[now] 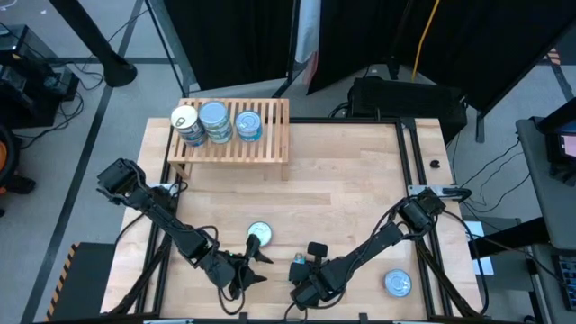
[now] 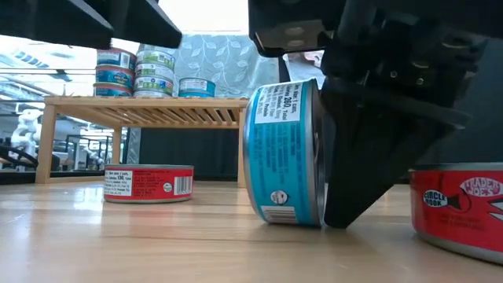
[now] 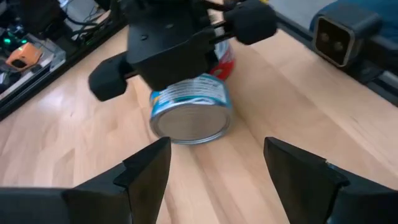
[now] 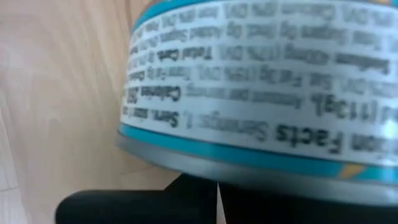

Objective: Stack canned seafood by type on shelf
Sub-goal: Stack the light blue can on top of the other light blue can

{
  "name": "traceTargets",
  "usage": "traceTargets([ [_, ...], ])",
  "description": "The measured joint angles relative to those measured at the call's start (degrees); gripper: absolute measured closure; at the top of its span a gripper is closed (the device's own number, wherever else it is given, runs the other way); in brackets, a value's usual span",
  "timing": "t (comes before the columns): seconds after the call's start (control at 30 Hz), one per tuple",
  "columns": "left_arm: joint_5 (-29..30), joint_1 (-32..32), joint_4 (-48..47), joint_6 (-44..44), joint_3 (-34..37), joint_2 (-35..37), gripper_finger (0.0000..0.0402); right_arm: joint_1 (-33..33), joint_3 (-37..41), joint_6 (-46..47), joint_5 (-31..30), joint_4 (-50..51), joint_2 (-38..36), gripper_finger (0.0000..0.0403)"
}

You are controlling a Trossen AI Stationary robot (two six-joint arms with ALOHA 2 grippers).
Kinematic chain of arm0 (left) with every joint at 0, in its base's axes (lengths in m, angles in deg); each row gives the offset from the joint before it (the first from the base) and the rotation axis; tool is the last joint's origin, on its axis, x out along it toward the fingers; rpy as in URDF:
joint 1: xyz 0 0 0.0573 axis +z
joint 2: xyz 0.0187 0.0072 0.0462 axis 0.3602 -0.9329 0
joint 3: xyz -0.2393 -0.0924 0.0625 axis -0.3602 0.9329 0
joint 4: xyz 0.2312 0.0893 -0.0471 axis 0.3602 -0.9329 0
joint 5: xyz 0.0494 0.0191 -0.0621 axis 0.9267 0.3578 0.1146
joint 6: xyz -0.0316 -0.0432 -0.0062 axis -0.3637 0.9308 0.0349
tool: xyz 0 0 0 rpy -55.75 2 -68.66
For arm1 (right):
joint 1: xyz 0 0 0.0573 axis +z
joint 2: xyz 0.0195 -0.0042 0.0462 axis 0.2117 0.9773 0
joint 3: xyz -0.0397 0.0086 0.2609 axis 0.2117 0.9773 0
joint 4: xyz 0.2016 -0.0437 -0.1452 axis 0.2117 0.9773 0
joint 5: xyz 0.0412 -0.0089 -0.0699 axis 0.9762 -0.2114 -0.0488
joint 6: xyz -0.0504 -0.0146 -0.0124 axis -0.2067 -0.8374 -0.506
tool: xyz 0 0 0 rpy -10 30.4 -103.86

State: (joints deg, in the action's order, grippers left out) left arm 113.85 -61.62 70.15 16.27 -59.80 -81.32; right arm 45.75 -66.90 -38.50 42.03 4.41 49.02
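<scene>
- Shelf [image 1: 270, 144], slatted light wood on short legs, sits in the upper left of the high view, toward the far edge of the desk [image 1: 360, 180].
- On the shelf, three groups of tins in a row at its left end: a cream-topped tin [image 1: 185, 121] leftmost, a silvery-blue-topped tin [image 1: 214, 118] in the middle, another blue-labelled tin [image 1: 247, 125] on the right. Right part of the shelf carries nothing.
- Low view shows these as stacks: leftmost stack [image 2: 115, 71] and middle stack [image 2: 154, 72] each several tins high, the right one [image 2: 196, 87] a single tin.
- Lower centre of the high view: a tin with a pale top [image 1: 258, 233] lies flat on the desk; in the low view it reads as the red-labelled tin [image 2: 148, 183].
- Blue-labelled tin [image 2: 283, 153] stands on its edge on the desk, centre of the low view, touching the right tool [image 1: 299, 266].
- Right tool: fingers together, pressed against that upended tin's flat face; the right wrist view is filled by its label [image 4: 261, 93].
- Left tool [image 1: 255, 261], lower centre-left of the high view: fingers [image 3: 146, 171] apart, empty, facing the upended tin [image 3: 191, 109] from just beside it.
- Another tin [image 1: 398, 283] lies flat at lower right of the high view, well apart from the shelf; red label at the low view's right edge [image 2: 460, 208].
</scene>
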Motion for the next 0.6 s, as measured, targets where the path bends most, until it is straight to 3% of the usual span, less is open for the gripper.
traceTargets([
  [0.33, -2.61, 3.69, 0.44, -2.93, 0.0, 0.0, 0.0136, 1.4, -4.88, 5.09, -0.63, 9.06, -3.89, 0.0403],
  [0.6, -4.57, 4.31, 0.5, -9.14, 0.0, 0.0, 0.0136, 2.1, -6.38, 3.96, -5.81, 12.4, -4.28, 0.0403],
])
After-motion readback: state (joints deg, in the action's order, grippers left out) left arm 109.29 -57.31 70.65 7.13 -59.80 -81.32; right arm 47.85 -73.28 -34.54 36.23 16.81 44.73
